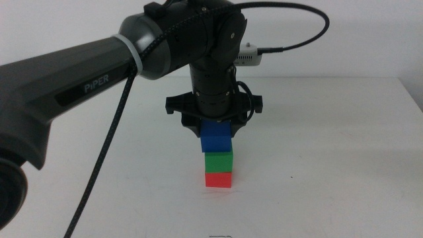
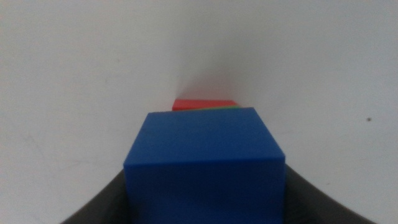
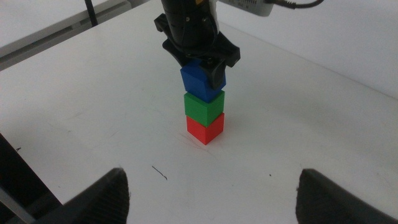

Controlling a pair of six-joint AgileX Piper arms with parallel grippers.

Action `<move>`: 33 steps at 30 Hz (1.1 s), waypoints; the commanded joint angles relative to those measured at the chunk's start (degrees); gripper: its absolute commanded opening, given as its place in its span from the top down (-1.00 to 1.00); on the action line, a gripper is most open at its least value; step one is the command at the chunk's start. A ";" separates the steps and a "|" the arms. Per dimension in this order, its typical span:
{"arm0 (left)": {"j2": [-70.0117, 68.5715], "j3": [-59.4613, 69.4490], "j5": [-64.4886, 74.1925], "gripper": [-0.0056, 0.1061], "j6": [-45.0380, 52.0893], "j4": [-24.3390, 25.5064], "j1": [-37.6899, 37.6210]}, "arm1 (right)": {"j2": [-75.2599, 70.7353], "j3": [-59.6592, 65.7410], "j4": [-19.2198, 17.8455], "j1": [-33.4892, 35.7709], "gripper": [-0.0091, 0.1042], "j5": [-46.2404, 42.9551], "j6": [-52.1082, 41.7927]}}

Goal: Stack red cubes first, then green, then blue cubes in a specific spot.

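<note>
The red cube (image 1: 219, 179) sits on the white table (image 1: 330, 165) with the green cube (image 1: 219, 162) stacked on it. My left gripper (image 1: 215, 131) comes straight down from above and is shut on the blue cube (image 1: 215, 139), which is on or just above the green cube, shifted a little to the left. In the left wrist view the blue cube (image 2: 205, 162) fills the space between the jaws and hides most of the red cube (image 2: 204, 104). The right wrist view shows the stack: blue cube (image 3: 198, 79), green cube (image 3: 203, 107), red cube (image 3: 204, 129). My right gripper (image 3: 214, 193) is open and waits well back from it.
The left arm (image 1: 79, 79) and its black cable (image 1: 106, 152) cross the left half of the middle view. A small dark mark (image 3: 160, 172) is on the table near the stack.
</note>
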 commanded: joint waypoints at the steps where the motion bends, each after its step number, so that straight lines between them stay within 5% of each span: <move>1: -3.71 -0.98 4.76 0.35 -0.64 -0.12 -0.26 | 0.47 -1.24 -0.67 -0.33 -0.65 -4.15 -0.60; 23: -3.71 -1.05 4.75 0.33 -3.45 0.28 -0.37 | 0.47 -1.24 -0.67 -0.33 -0.65 -4.15 -0.60; 33: -3.71 -1.05 4.75 -0.43 -4.27 0.72 -0.37 | 0.47 -1.24 -0.67 -0.33 -0.65 -4.15 -0.60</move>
